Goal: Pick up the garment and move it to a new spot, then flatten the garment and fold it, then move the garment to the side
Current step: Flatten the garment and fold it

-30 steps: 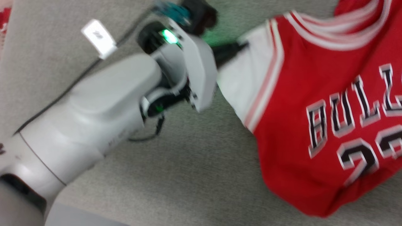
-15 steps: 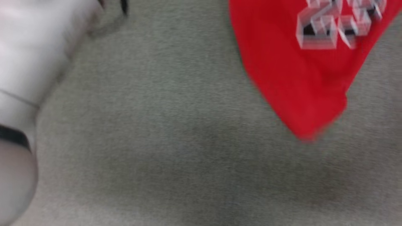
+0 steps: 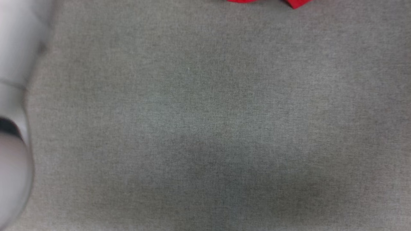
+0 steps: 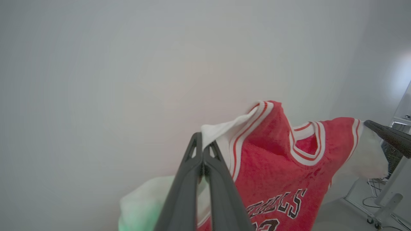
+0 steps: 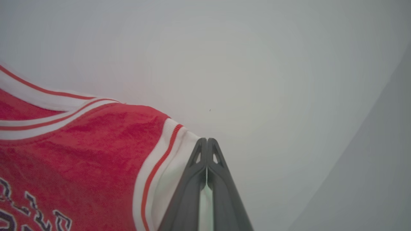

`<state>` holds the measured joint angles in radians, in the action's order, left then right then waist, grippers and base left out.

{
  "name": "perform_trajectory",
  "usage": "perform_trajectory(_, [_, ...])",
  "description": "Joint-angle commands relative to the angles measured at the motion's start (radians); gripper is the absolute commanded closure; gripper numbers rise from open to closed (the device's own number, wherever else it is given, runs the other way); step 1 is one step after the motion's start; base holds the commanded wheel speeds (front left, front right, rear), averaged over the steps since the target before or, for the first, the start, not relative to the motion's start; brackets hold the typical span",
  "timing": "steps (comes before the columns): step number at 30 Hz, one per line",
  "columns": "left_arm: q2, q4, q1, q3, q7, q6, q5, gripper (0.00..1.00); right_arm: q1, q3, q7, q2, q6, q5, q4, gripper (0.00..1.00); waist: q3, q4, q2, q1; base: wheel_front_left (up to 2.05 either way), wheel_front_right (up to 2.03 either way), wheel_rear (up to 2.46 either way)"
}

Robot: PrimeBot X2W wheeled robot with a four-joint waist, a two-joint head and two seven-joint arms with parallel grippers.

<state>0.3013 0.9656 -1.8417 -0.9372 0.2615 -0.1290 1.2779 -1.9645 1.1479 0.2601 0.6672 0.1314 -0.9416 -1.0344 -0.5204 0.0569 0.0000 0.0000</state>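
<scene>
The garment (image 4: 276, 166), a red jersey with white sleeves, striped trim and black lettering, hangs spread in the air before a pale wall. My left gripper (image 4: 203, 150) is shut on one white sleeve. My right gripper (image 5: 207, 141) is shut on the other sleeve of the garment (image 5: 80, 144). In the left wrist view the right gripper's dark fingers (image 4: 385, 136) reach in from the right edge at that sleeve. In the head view a red corner of the garment (image 3: 297, 2) hangs at the top edge, and my pale left forearm (image 3: 13, 96) runs along the left edge.
A grey fabric surface (image 3: 205, 128) spreads below the hanging garment. A white metal stand with cables (image 4: 385, 199) is at the lower right of the left wrist view.
The head picture has changed, as I have lifted the garment higher. The garment has gone from the right of the picture to a sliver at the top edge. The left wrist has left the picture.
</scene>
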Motion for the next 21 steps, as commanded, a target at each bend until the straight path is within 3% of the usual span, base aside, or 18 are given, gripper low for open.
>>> perform_trajectory(1, [0.016,-0.038,0.072,-0.01,0.003,-0.002,0.008,1.0,0.053,0.018,0.004,0.016,-0.002,-0.01,0.027,1.0,0.025,-0.004,0.0,0.0,0.0,0.0,0.0])
perform_trajectory(5, [0.075,-0.196,0.267,-0.06,0.002,-0.002,0.044,1.0,0.178,0.054,0.005,0.095,-0.002,-0.02,0.171,1.0,0.051,0.0,0.0,0.0,0.0,0.0,0.0])
perform_trajectory(15, [0.323,-0.633,0.788,-0.265,0.004,-0.001,0.101,1.0,0.717,0.112,0.005,0.376,-0.002,-0.143,0.641,1.0,0.152,-0.004,0.0,0.0,0.0,0.0,0.0])
perform_trajectory(21, [0.453,-0.805,0.994,-0.313,0.004,-0.001,0.106,1.0,0.988,0.124,-0.042,0.503,-0.002,-0.225,0.862,1.0,0.192,-0.014,0.0,0.0,0.0,0.0,0.0])
